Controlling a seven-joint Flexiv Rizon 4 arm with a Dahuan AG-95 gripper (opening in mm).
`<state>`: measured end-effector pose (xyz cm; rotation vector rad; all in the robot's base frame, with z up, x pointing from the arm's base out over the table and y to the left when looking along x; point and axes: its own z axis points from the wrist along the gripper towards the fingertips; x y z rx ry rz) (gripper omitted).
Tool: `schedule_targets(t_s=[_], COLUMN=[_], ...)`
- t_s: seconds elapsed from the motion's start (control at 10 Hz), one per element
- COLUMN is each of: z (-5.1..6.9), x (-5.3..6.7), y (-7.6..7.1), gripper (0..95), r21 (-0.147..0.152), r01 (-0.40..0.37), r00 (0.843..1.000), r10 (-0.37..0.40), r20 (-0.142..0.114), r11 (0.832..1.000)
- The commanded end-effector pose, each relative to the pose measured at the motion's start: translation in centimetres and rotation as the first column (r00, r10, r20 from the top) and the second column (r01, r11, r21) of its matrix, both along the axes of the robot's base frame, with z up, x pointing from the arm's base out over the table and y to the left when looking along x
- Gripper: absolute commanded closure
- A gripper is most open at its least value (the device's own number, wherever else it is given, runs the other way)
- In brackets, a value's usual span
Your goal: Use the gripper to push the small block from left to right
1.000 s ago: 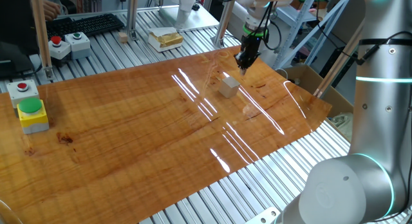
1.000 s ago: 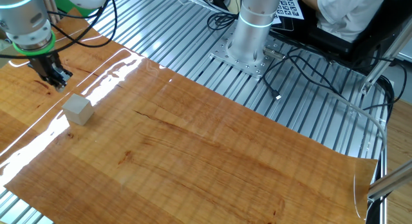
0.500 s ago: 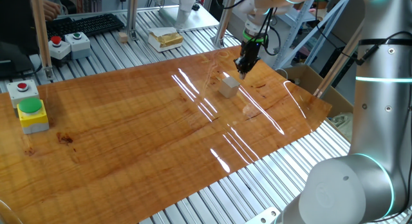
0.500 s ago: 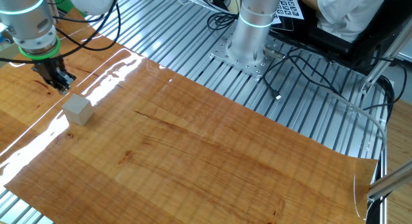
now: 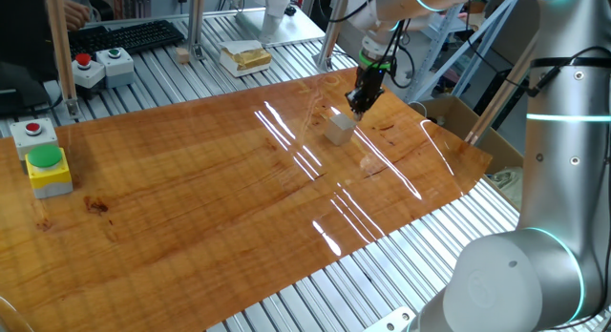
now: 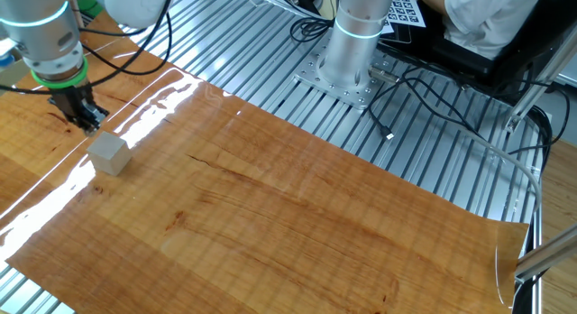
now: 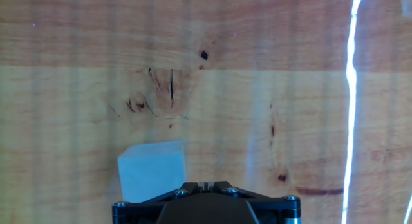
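The small block [image 5: 339, 128] is a pale beige-grey cube standing on the wooden board [image 5: 210, 189]. It also shows in the other fixed view [image 6: 108, 154] and in the hand view [image 7: 153, 169]. My gripper [image 5: 359, 109] is a narrow black tip under a green ring, with its fingers closed together and nothing held. It hovers low just beside the block, on its far right side in one fixed view and just up-left of it in the other fixed view [image 6: 90, 124]. In the hand view the black tip [image 7: 205, 185] partly covers the block's lower edge.
A yellow box with a green button [image 5: 48, 170] and a grey box with a red button [image 5: 33, 134] stand at the board's left end. A white box with yellowish contents [image 5: 244, 58], button boxes [image 5: 100, 67] and a keyboard [image 5: 124, 34] lie behind. A robot base [image 6: 347, 43] with cables stands nearby.
My gripper has moved a short way down and closer to the block. The block has not moved.
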<state>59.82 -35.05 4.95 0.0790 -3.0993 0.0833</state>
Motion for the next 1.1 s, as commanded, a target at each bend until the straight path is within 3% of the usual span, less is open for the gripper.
schedule_targets(t_s=[0.1,0.8,1.1], z=[-0.26,-1.08,-0.91], x=[-0.15,-0.1,-0.19], y=[0.03,0.11,1.01], gripper=[95.0,95.0,95.0], r21=[0.006,0.034,0.04], r01=[0.005,0.023,0.046], r00=[1.0,1.0,0.999], r10=[-0.005,-0.023,-0.046], r20=[-0.002,0.006,0.005], r11=[1.0,0.999,0.998])
